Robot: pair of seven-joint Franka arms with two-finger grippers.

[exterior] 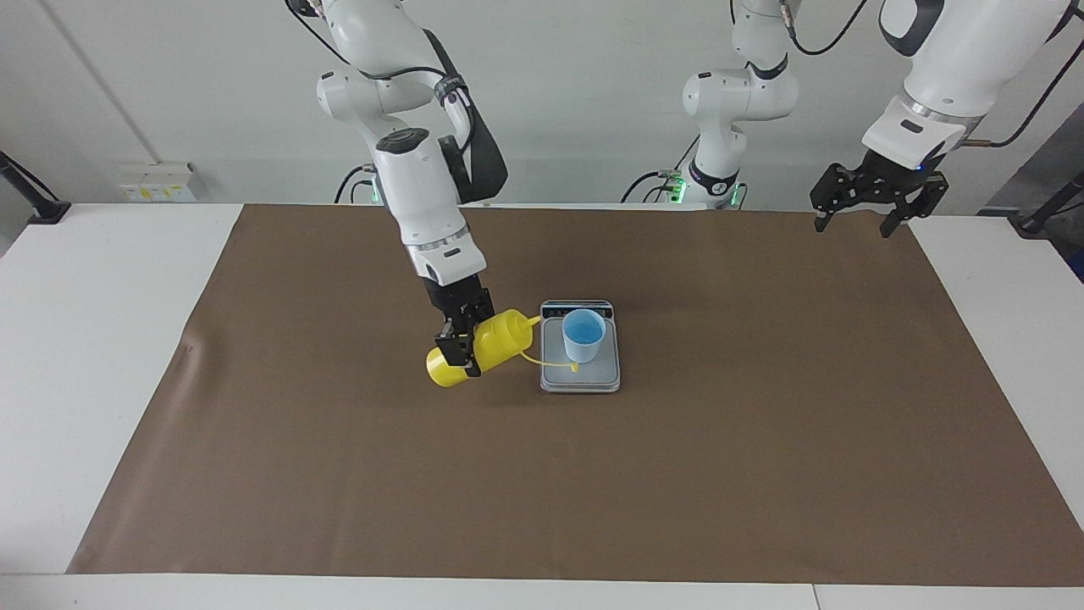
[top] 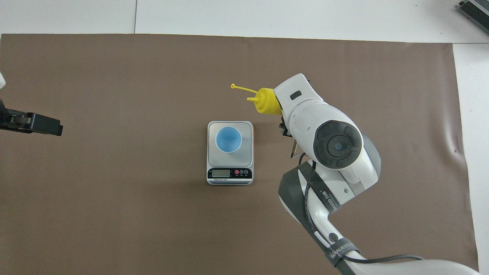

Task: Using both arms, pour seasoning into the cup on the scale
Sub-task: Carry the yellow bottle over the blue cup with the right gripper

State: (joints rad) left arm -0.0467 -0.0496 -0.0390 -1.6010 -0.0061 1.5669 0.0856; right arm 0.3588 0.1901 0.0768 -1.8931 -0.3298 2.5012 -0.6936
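Observation:
My right gripper is shut on the body of the yellow seasoning bottle and holds it tilted almost on its side, in the air beside the scale, toward the right arm's end. The nozzle points past the pale-blue cup and its tip ends well off the rim. The tethered cap hangs beyond the scale's edge. The cup stands upright on the silver-grey scale. In the overhead view, the bottle's top shows past my right wrist, which hides the fingers; the cup sits on the scale. My left gripper waits open and empty.
A brown mat covers most of the white table. My left gripper hangs high over the mat's edge at the left arm's end. A dark box lies at the table's corner farthest from the robots.

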